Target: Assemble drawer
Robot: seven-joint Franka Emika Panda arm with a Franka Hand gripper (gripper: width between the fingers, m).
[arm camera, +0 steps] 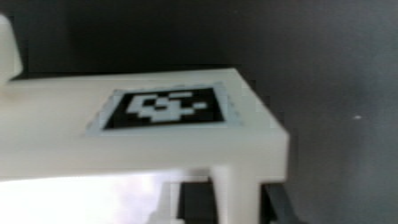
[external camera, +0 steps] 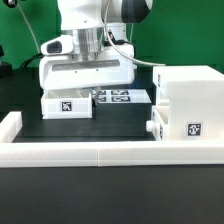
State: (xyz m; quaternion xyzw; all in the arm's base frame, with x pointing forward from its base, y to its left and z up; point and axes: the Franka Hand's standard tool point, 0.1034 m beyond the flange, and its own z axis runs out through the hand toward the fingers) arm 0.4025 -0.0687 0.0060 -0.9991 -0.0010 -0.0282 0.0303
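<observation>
A small white open-top tray (external camera: 62, 103) with a black-and-white tag lies on the black table at the exterior view's left. My gripper (external camera: 88, 92) comes down on it from above. In the wrist view the tray's tagged face (arm camera: 166, 108) fills the picture, and my gripper (arm camera: 235, 200) has its two dark fingers (arm camera: 196, 202) pressed against either side of the tray's thin white wall. The tall boxy case (external camera: 190, 95) stands at the exterior view's right, with a tag on its front. A knobbed tray front (external camera: 153, 128) shows at its lower left side.
The marker board (external camera: 122, 96) lies flat behind the tray, between it and the case. A low white rail (external camera: 100, 150) edges the table's front and left side.
</observation>
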